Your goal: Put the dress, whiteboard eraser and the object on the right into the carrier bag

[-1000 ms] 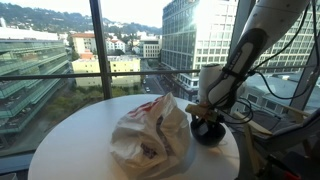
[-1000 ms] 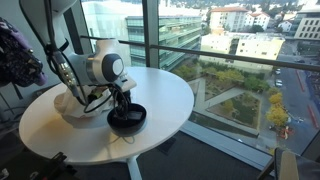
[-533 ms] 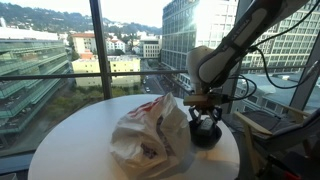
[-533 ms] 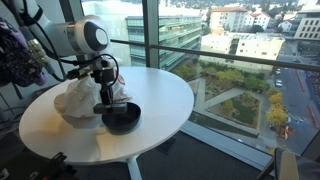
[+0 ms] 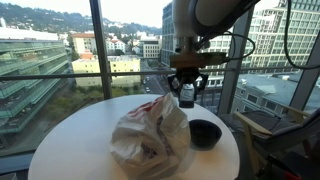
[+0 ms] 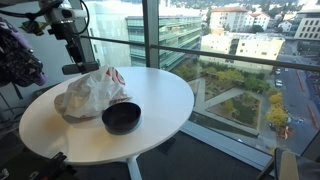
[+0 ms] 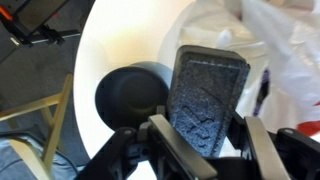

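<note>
The gripper (image 7: pixel 207 142) is clamped on the whiteboard eraser (image 7: pixel 208 92), which is held high over the carrier bag (image 5: pixel 150 135). The eraser is next to be lowered over the bag's mouth, which is not clearly seen, and released. The bowl (image 5: pixel 204 132) sits on the table just beside the bag.

The wrist view's top and right edges cut off the carrier bag (image 7: pixel 285 40).

Round white table (image 6: pixel 165 88), floor-to-ceiling windows (image 5: pixel 50 60) — city buildings (image 6: pixel 235 20) beyond, bright sun glare
</note>
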